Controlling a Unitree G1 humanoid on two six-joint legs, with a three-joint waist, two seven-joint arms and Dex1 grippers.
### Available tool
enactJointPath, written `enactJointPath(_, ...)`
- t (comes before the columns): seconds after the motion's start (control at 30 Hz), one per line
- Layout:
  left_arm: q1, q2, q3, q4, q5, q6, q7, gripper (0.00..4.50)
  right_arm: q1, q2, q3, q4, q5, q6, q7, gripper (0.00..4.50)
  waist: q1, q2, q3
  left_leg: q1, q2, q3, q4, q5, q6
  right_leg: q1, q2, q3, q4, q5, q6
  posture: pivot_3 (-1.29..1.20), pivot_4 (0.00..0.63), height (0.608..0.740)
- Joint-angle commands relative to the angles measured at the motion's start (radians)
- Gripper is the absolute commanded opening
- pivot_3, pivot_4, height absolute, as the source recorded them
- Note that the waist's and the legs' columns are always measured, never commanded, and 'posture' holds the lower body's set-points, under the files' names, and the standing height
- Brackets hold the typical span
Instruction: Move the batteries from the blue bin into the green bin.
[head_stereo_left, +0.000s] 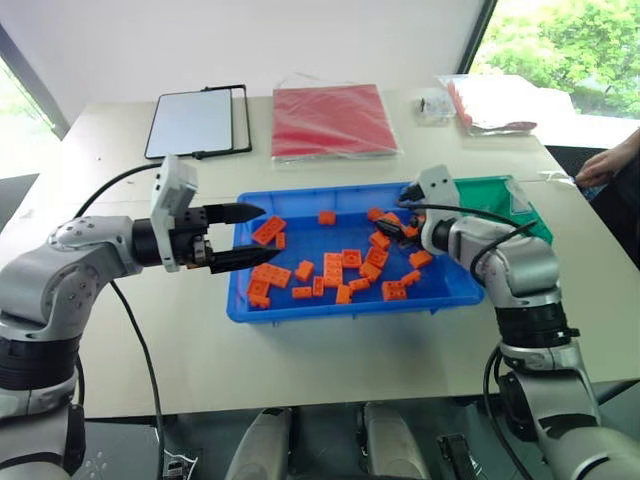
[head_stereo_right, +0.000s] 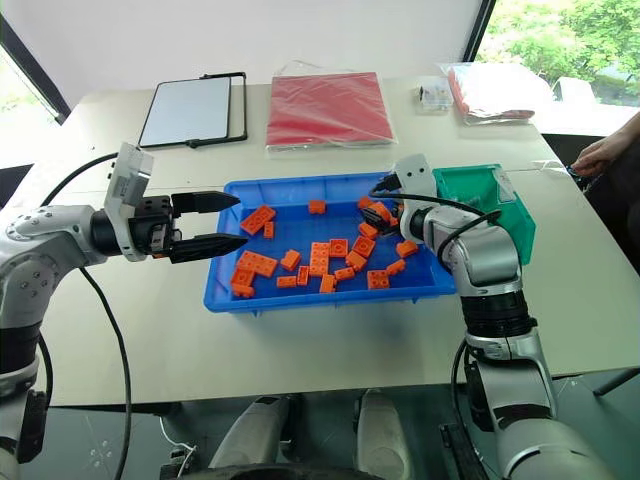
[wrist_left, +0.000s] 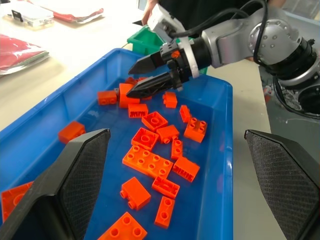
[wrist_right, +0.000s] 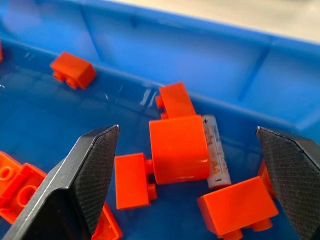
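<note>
Left gripper (head_stereo_left: 248, 235) hovers over the wide shallow bright-blue plastic bin's (head_stereo_left: 340, 308) left end, fingers apart, empty. Right gripper (wrist_left: 142, 80), fingers spread wide, aims at a thin silver-grey AA battery (wrist_right: 216, 150) wedged beside orange plastic toy bricks (wrist_right: 178, 148). Best to straddle only the battery. Beyond it stands the deep green plastic bin (head_stereo_left: 495, 195).

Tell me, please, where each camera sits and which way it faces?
Left and right eye: on the head, looking forward and down at the table, blue bin, green bin; both arms show.
Left wrist: along the open left gripper across the bin's bricks towards the right gripper.
Right wrist: between its open fingers, down at a battery among bricks.
All share the blue bin.
</note>
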Motion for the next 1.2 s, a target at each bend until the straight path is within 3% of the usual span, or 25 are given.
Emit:
enactJointPath(0.03,-0.006,0.015,0.039,-0.035,-0.022,-0.001,0.008,4.5,-0.011,0.011,0.002,0.016,-0.013,-0.048,0.01,4.47,0.001,0.0,0.0,0.0,0.0,0.0,0.0,0.0,0.0,0.0,0.0,0.0,0.0,0.0,0.0,0.0,0.15,0.731)
enactJointPath(0.13,-0.014,0.016,0.037,-0.03,-0.022,-0.001,0.012,4.5,-0.008,0.021,0.012,0.024,-0.015,-0.056,0.021,4.47,0.001,0.0,0.0,0.0,0.0,0.0,0.0,0.0,0.0,0.0,0.0,0.0,0.0,0.0,0.0,0.0,0.15,0.731)
enactJointPath(0.37,-0.025,0.017,0.033,-0.019,-0.02,-0.008,0.014,4.5,-0.014,0.067,0.042,-0.035,-0.01,-0.049,0.029,1.18,0.0,0.0,0.0,0.0,0.0,0.0,0.0,0.0,0.0,0.0,0.0,0.0,0.0,0.0,0.0,0.0,0.15,0.731)
enactJointPath(0.57,-0.032,0.011,0.027,-0.013,-0.017,-0.014,0.013,4.5,-0.023,0.18,0.147,-0.142,0.031,0.004,0.067,1.2,-0.003,0.0,0.0,0.0,0.0,0.0,0.0,0.0,0.0,-0.001,0.001,0.0,0.001,0.0,0.0,0.0,0.15,0.731)
enactJointPath(0.73,-0.035,0.01,0.026,-0.011,-0.015,-0.017,0.012,4.5,-0.026,0.237,0.198,-0.096,0.007,-0.002,0.051,1.2,0.005,0.0,0.0,0.0,-0.001,-0.001,0.0,0.0,0.0,-0.001,0.0,0.0,0.001,0.0,0.0,0.0,0.15,0.731)
enactJointPath(0.8,-0.035,0.011,0.026,-0.009,-0.013,-0.018,0.011,4.5,-0.037,0.247,0.195,-0.076,-0.002,-0.008,0.038,2.24,0.005,0.0,0.0,0.0,-0.001,-0.001,0.0,0.0,0.0,0.0,0.0,0.0,0.0,0.0,0.0,0.0,0.15,0.731)
enactJointPath(0.83,-0.035,0.011,0.027,-0.007,-0.013,-0.019,0.011,4.5,-0.046,0.244,0.192,-0.073,-0.01,-0.015,0.033,2.55,0.004,0.0,0.0,0.0,-0.001,-0.001,0.0,0.0,0.0,0.0,0.0,0.0,0.0,0.0,0.0,0.0,0.15,0.731)
enactJointPath(0.9,-0.034,0.011,0.029,-0.006,-0.014,-0.019,0.011,4.5,-0.071,0.216,0.175,-0.086,-0.024,-0.023,0.026,3.59,0.002,0.0,0.0,0.0,-0.001,-0.001,0.0,0.0,0.0,-0.001,0.0,0.0,0.001,0.0,0.0,0.0,0.15,0.731)
enactJointPath(1.0,-0.031,0.009,0.029,-0.006,-0.013,-0.021,0.011,4.5,-0.103,0.157,0.118,-0.136,-0.004,0.024,0.042,3.59,0.002,0.0,0.0,0.0,-0.001,-0.001,0.0,0.0,0.0,-0.001,0.0,0.0,0.001,0.0,0.0,0.0,0.15,0.731)
enactJointPath(1.2,-0.031,-0.002,0.021,0.003,-0.006,-0.032,0.011,4.5,-0.112,-0.078,0.054,-0.114,0.002,0.07,0.142,3.59,0.006,0.0,0.0,0.0,-0.001,-0.001,0.0,0.0,0.0,0.0,0.0,0.0,0.0,0.0,0.0,0.0,0.15,0.731)
